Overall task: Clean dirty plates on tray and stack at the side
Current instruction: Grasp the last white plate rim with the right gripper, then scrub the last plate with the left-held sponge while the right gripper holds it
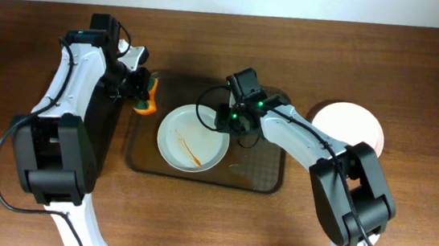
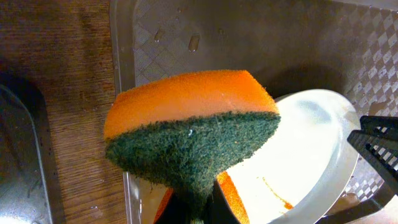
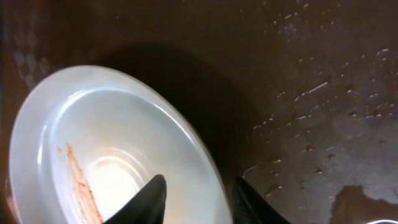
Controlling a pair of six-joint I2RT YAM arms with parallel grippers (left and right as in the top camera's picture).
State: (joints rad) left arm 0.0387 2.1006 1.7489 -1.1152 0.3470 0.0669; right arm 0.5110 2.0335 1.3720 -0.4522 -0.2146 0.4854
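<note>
A white dirty plate (image 1: 194,137) with orange streaks lies in the dark tray (image 1: 258,179). My left gripper (image 1: 143,93) is shut on an orange and green sponge (image 1: 150,100) at the tray's left edge, apart from the plate. In the left wrist view the sponge (image 2: 193,124) hangs above the tray (image 2: 249,37), beside the plate (image 2: 298,149). My right gripper (image 1: 231,124) is closing over the plate's right rim. In the right wrist view its fingers (image 3: 199,199) straddle the rim of the plate (image 3: 112,137), which sits tilted.
A clean white plate (image 1: 349,123) sits on the wooden table right of the tray. The tray floor (image 3: 298,93) is wet with droplets. A dark bin (image 1: 110,129) lies left of the tray under my left arm.
</note>
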